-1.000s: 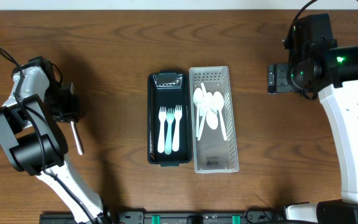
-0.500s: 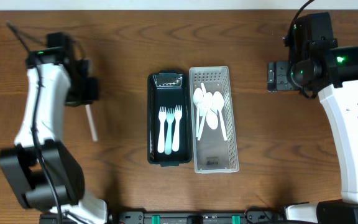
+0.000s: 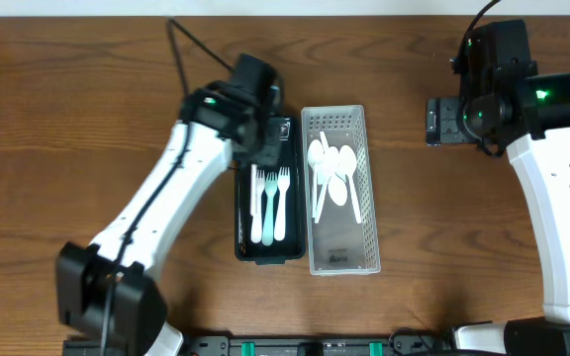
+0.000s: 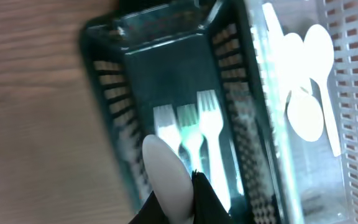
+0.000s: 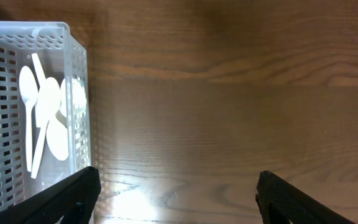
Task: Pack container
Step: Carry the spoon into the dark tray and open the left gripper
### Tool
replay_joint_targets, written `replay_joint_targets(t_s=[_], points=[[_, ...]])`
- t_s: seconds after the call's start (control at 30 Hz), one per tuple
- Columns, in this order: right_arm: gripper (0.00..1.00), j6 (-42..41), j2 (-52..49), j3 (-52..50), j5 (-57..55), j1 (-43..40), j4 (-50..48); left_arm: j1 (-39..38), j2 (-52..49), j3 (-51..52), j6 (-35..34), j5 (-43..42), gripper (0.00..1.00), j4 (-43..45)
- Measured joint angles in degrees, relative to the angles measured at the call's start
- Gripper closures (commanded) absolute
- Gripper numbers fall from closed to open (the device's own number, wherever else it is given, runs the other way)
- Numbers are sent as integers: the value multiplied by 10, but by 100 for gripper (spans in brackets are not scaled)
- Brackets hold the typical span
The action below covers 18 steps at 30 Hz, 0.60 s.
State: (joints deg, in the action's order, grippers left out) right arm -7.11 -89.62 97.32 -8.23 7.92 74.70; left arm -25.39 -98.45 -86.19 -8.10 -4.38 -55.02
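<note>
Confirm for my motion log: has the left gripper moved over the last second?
Yes. The left gripper swung rightward, from far left of the black tray to above it, holding a white utensil.

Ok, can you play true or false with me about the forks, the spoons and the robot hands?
The forks lie in the black basket. True.
The spoons are in the black basket too. False: they are in the white basket.
The left gripper holds a white utensil over the black basket. True.
The right gripper holds a spoon. False: it is open and empty, above the table.
</note>
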Motion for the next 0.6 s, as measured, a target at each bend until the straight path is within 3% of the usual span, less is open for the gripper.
replay_joint_targets(t_s=[0.23,0.37,0.47,0.6], points=[[15,0,0,0,-2,0,0,-16,-84,0,-22,1,92,16],[15,0,0,0,-2,0,0,-16,-119,0,-25,1,83,17],[13,0,0,0,-2,0,0,-16,-129,0,-19,1,60,20],[4,3,0,0,-2,0,-1,-16,-129,0,-8,9,54,29]])
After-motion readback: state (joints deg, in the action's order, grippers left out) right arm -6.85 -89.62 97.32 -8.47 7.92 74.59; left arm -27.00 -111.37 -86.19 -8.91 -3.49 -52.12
